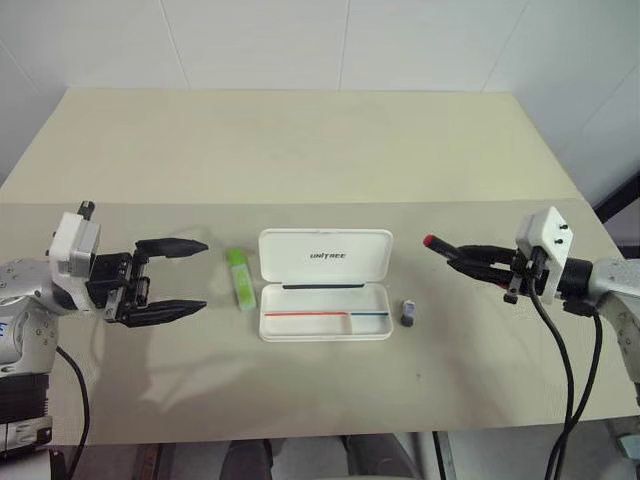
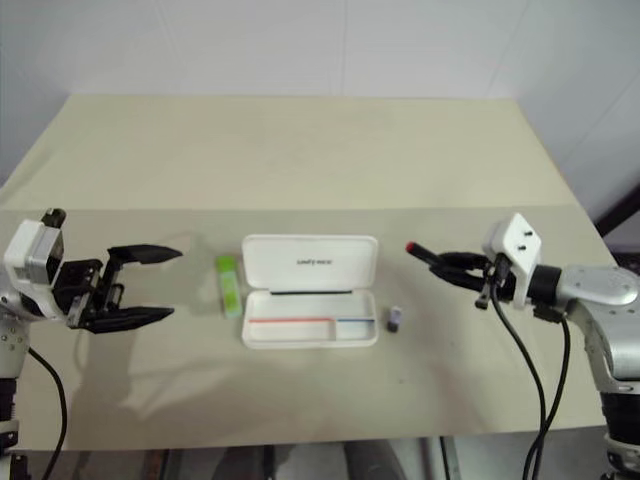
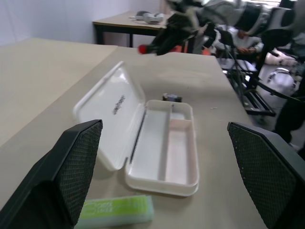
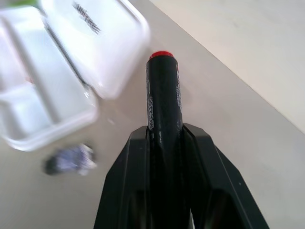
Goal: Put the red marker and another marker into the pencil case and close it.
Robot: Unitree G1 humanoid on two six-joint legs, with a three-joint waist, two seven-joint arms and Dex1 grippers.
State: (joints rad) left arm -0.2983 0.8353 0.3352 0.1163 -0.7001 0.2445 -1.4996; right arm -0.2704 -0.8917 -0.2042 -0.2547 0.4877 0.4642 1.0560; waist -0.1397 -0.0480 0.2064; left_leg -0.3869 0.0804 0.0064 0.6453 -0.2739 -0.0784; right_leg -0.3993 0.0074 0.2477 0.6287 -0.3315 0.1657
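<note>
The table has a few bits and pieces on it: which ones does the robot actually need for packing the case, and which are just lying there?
Needed:
- red marker, gripped in the right gripper
- green highlighter, on the table beside the case
- pencil case, lying open

Just lying about:
- small dark stubby cylinder, next to the case's other side

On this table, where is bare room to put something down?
Free: the wide far half behind the pencil case, and the near strip in front of it. Crowded: beside the case, with the green highlighter on its left and a small grey cylinder on its right.
</note>
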